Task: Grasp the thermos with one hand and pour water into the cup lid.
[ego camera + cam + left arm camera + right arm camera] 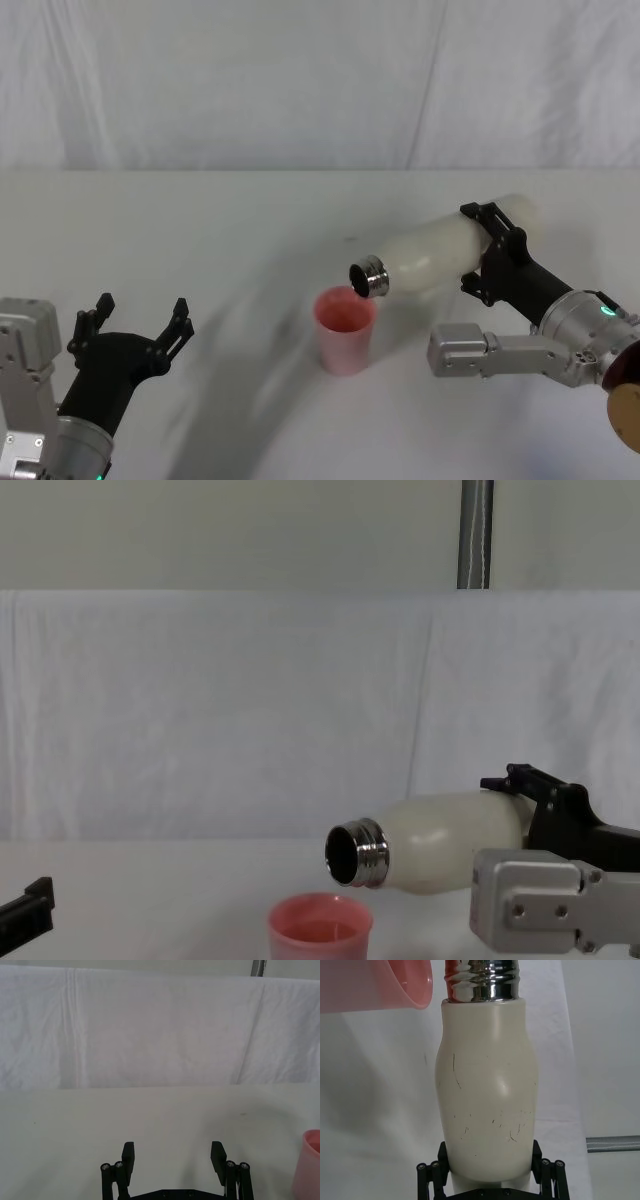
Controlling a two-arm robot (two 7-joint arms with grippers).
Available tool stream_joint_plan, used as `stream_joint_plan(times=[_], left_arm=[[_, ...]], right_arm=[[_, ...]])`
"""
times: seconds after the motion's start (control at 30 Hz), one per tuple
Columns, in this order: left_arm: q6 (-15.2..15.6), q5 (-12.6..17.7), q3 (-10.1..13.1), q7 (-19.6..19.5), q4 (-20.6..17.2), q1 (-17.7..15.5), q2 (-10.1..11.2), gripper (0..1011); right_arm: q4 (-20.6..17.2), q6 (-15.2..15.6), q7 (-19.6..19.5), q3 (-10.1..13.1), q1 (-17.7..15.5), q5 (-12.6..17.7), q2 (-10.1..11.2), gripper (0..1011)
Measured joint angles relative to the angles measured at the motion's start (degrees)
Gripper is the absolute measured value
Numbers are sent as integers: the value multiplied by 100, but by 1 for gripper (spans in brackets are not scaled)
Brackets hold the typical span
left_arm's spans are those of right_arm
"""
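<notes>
My right gripper grips the thermos, a cream-white bottle held tipped almost level above the table. Its open steel neck points left and hangs just over the rim of the pink cup lid. In the chest view the thermos lies sideways with its mouth above the cup lid. The right wrist view shows the thermos clamped between the fingers, with the cup lid by the neck. My left gripper rests open at the near left, holding nothing.
A white cloth hangs as a backdrop behind the table. A metal pole rises behind the backdrop at the right. The cup lid's edge shows beside the open left gripper.
</notes>
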Motion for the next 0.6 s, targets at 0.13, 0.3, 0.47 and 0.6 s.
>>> stream_joint_plan(times=[0.13,0.3,0.47,0.6], left_arm=[[0,0,0,0,0,0,0,1001],[0,0,0,0,0,0,0,1001],[0,0,0,0,0,0,0,1001],[0,0,0,0,0,0,0,1001]], right_arm=[[0,5,-10,-13,8,-20,4,959],[-1,6,-30,-34,20,-53,10,959],[-3,11,-54,-50,28,-84,16,959],[-3,10,-74,-58,43,-107,19,959]])
